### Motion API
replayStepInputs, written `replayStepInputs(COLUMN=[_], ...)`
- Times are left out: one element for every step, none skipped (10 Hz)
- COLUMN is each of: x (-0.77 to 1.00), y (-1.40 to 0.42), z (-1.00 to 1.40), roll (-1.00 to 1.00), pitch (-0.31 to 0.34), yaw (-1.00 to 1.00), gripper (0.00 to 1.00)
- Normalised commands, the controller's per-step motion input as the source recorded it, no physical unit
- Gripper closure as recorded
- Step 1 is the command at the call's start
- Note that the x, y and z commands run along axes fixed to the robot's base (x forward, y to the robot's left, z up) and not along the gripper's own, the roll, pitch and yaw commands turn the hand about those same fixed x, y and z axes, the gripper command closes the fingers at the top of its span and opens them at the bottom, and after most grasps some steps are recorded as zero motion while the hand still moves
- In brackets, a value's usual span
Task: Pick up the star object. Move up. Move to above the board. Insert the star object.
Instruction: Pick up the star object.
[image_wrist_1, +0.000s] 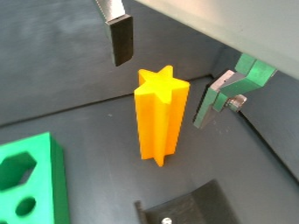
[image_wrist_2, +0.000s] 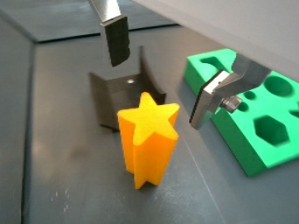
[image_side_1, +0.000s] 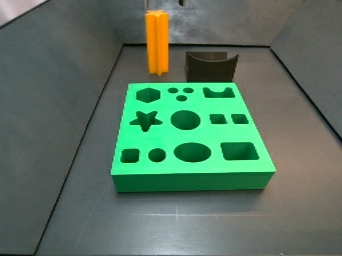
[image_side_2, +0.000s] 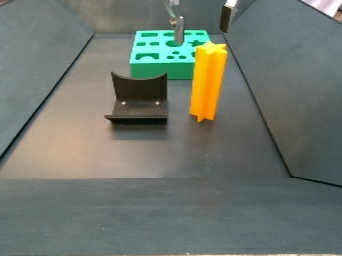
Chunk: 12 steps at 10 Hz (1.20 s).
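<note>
Star object (image_wrist_1: 159, 118) standing upright on the dark floor (image_side_2: 134, 150), apart from the board (image_side_1: 190, 140). In a side view it appears at upper centre, behind the board and just beside the fixture (image_side_1: 210, 66); in a side view it stands right of centre, with the fixture to its left. The pincer (image_wrist_2: 163, 74) hovers above the piece, open and holding nothing, its two fingers spread to either side of the star top in both wrist views; one finger (image_wrist_1: 121, 38) hangs clear at upper centre.

Handling, as a judgement: the prism looks rigid and light, probably smooth plastic, so somewhat slippery. Being tall and slim, it may tip if nudged. A hold near the upper end, pads seated across opposite ridges or valleys, seems soundest.

Hard to make out: both side views cut the pincer off at the frame top; the wrist views show only part of the board; finger height above the star tip is uncertain
</note>
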Motion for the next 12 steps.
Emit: replayStepInputs(x=[0.0,0.0,0.0,0.0,0.0,0.0,0.0,0.0,0.0,-0.25,-0.28,0.0], y=[0.0,0.0,0.0,0.0,0.0,0.0,0.0,0.0,0.0,0.0,0.0,0.0], z=[-0.12,-0.11,-0.1,-0.1,-0.1,-0.05,-0.05,-0.02,0.0,0.0,-0.07,-0.04], roll=[0.0,0.0,0.0,0.0,0.0,0.0,0.0,0.0,0.0,-0.04,-0.3,-0.19], pitch=[-0.009,-0.01,-0.001,-0.001,0.0,0.0,0.0,0.0,0.0,0.0,-0.047,0.0], yaw=[-1.0,-1.0,-1.0,-1.0,-1.0,-1.0,-1.0,-1.0,-0.99,-0.4,0.55,0.94], gripper=[0.0,0.0,0.0,0.0,0.0,0.0,0.0,0.0,0.0,0.0,0.0,0.0])
